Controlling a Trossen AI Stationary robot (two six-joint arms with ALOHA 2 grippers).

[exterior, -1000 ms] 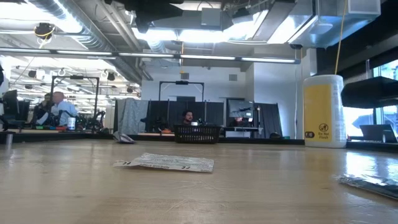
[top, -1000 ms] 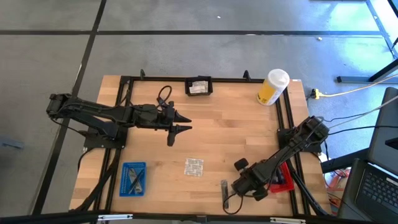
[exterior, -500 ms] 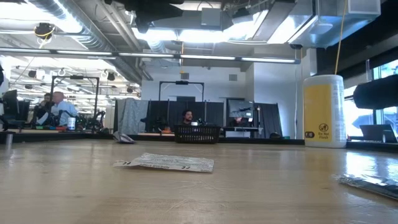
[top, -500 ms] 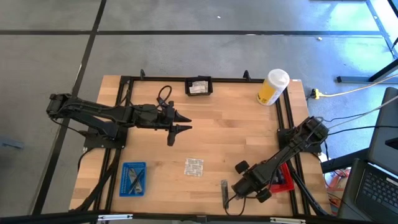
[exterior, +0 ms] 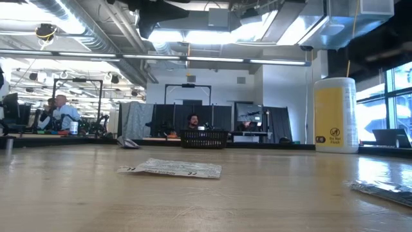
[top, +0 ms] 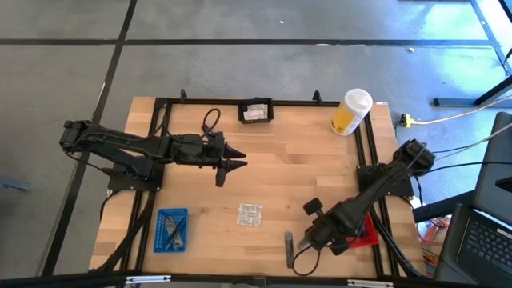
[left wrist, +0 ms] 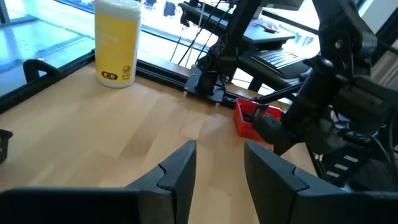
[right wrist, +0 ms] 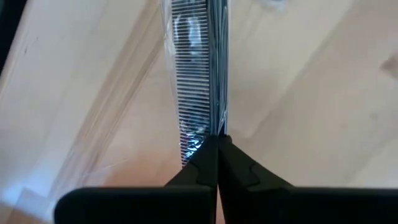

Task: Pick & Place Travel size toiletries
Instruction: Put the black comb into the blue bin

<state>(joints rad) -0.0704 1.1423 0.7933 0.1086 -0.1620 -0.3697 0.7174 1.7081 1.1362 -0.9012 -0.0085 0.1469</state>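
Right gripper (right wrist: 217, 144): jaws pinched shut on slim grey wrapped comb (right wrist: 198, 68), lying flat on wooden surface (top: 304, 176), for lifting. Left gripper (left wrist: 217, 163): jaws parted, empty, waiting mid-surface.

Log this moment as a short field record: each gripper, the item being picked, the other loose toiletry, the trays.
right gripper: shut on wrapped comb, near table's front edge
left gripper: open, empty, hovering over the table's left-middle
foil sachet: flat on the wood, table centre-front
blue tray: front left, holds items
red tray: front right, partly hidden by right arm
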